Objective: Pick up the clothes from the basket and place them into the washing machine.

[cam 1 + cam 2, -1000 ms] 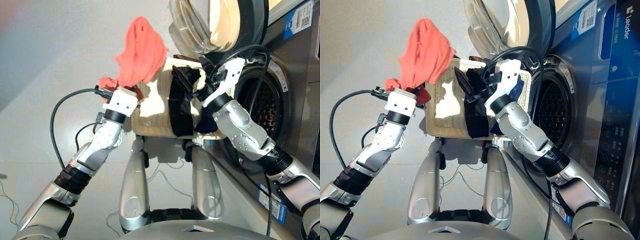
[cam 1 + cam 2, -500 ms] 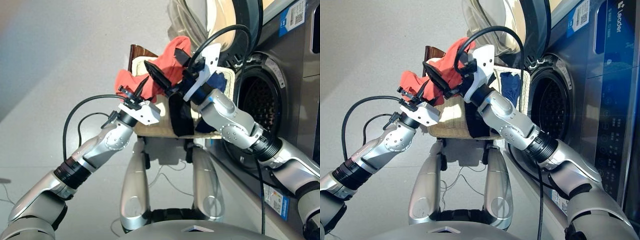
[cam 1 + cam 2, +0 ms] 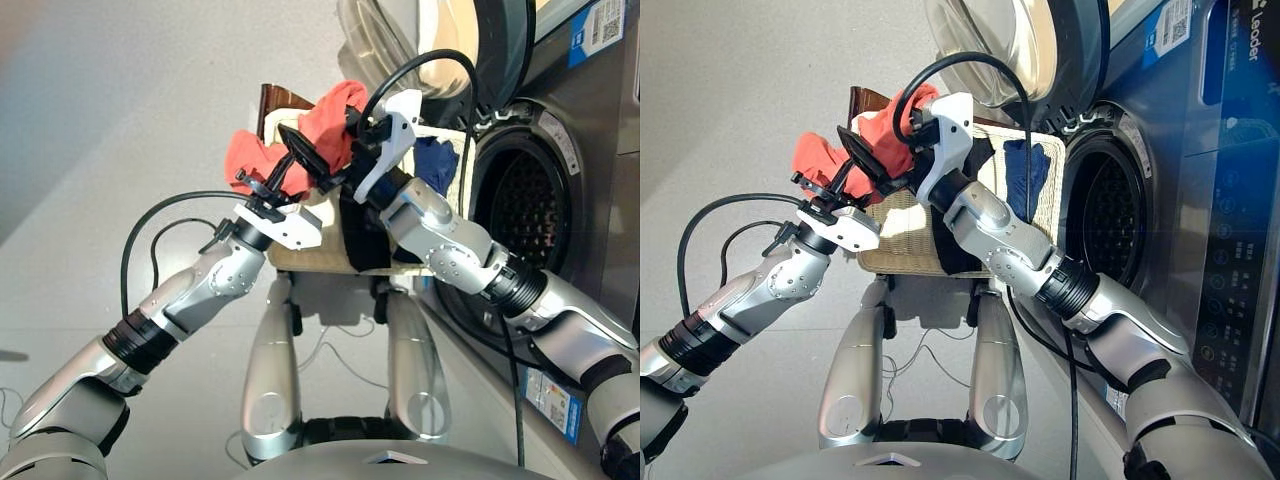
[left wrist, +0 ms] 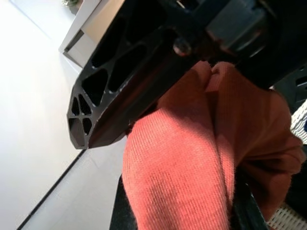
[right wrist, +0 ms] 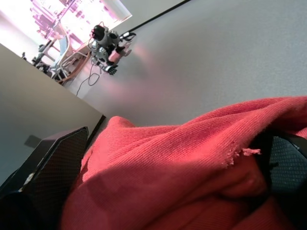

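Note:
The coral-red garment hangs bunched above the cream basket, and my left gripper is shut on its lower part. My right gripper has reached across from the right. Its fingers stand open around the upper part of the same cloth, which fills the gap between them. A black garment drapes over the basket's middle and front rim. A navy one lies at the basket's right end. The washing machine is at the right, its drum showing and its round door swung open above.
A small brown object shows just behind the basket. Black cables loop from both wrists, one arching over the right gripper close to the door. Grey floor lies to the left.
My left arm has lowered the red garment and carried it right, over the basket. My right gripper has left the dark clothes, swung left and closed in on the red cloth.

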Robot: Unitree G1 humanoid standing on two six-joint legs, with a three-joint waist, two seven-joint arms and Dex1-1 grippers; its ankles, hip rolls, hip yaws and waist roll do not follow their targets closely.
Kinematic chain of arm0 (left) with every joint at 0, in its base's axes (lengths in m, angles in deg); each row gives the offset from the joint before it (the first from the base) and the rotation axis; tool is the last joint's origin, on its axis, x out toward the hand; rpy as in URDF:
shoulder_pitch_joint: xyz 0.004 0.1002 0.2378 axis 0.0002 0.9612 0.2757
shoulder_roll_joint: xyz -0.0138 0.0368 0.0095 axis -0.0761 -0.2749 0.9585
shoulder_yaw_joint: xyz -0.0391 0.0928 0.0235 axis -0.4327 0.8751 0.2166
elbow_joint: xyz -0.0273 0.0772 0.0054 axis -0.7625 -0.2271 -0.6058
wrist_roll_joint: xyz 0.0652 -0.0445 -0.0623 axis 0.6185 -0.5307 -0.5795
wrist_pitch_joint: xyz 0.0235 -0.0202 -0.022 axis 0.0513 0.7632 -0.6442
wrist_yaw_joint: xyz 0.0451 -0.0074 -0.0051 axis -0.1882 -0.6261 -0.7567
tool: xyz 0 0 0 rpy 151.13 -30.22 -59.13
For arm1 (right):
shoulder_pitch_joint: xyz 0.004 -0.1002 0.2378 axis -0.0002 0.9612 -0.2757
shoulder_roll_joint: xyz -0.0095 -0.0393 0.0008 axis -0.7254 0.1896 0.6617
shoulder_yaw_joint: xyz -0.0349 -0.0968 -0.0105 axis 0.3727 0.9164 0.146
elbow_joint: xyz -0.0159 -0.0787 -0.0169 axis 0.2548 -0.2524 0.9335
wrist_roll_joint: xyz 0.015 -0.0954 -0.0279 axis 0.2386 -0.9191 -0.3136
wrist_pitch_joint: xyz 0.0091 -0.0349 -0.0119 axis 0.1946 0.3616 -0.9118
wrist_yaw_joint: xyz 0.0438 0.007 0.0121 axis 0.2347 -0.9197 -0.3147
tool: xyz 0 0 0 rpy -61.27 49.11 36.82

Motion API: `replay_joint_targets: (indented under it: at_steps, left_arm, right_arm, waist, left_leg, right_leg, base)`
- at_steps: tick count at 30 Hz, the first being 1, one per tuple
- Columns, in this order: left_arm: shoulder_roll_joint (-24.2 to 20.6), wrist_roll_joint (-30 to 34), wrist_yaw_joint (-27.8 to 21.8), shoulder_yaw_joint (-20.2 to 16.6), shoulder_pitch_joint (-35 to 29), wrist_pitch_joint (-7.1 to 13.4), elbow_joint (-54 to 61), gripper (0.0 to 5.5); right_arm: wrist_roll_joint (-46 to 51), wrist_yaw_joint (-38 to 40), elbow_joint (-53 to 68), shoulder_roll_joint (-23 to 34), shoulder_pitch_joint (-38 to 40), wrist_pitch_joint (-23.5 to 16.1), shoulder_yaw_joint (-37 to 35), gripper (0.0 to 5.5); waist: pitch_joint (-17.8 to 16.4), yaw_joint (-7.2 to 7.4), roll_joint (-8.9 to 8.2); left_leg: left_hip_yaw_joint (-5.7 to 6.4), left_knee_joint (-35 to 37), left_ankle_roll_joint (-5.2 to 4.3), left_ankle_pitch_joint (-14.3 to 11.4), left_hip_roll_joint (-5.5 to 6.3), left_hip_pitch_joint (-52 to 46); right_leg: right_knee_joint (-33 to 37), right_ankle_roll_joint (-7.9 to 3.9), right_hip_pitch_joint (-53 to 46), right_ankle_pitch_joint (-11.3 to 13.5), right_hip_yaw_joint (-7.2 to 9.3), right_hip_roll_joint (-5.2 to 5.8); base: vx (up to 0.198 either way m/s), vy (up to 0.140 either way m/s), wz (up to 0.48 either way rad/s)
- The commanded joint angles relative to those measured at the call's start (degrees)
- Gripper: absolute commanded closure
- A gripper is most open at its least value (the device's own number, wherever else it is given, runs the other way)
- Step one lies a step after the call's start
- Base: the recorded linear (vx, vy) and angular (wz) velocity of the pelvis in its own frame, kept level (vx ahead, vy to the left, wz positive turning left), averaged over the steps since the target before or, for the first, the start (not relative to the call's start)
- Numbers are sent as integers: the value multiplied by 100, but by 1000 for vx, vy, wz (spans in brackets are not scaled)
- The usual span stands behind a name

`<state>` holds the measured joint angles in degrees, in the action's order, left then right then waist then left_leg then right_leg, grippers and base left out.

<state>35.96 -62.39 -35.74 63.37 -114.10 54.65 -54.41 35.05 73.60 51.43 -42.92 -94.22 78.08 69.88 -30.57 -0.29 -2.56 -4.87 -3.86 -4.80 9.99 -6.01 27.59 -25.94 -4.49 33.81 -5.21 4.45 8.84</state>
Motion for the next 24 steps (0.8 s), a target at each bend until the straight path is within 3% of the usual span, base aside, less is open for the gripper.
replay_joint_targets:
  at_steps: [1, 10, 24]
  left_arm:
    - [-21, 431, 607, -116, -284, 248, 962, 550]
    - [-154, 918, 1014, -217, -145, 86, 1152, 550]
    - [-137, 1248, 1284, -251, -161, -42, 1211, 550]
  right_arm:
    - [-342, 382, 132, 303, -18, -283, -289, 0]
    - [-270, 540, 476, 779, 1341, -470, -1070, 0]
    - [-250, 402, 701, 854, 1710, -382, -924, 0]
  waist:
    - [78, -12, 52]
    - [78, 58, 24]
    - [78, 58, 33]
  left_leg:
    - [-37, -570, -66, -614, 84, 43]
    - [22, -614, -67, -630, 99, 126]
    - [44, -645, -76, -626, 100, 189]
  right_leg:
    - [1175, -389, -160, 755, -219, 92]
    - [1152, -391, -142, 728, -179, 100]
    - [1092, -381, -93, 695, -169, 81]
  base:
    - [0, 0, 0]
    - [0, 0, 0]
    - [0, 0, 0]
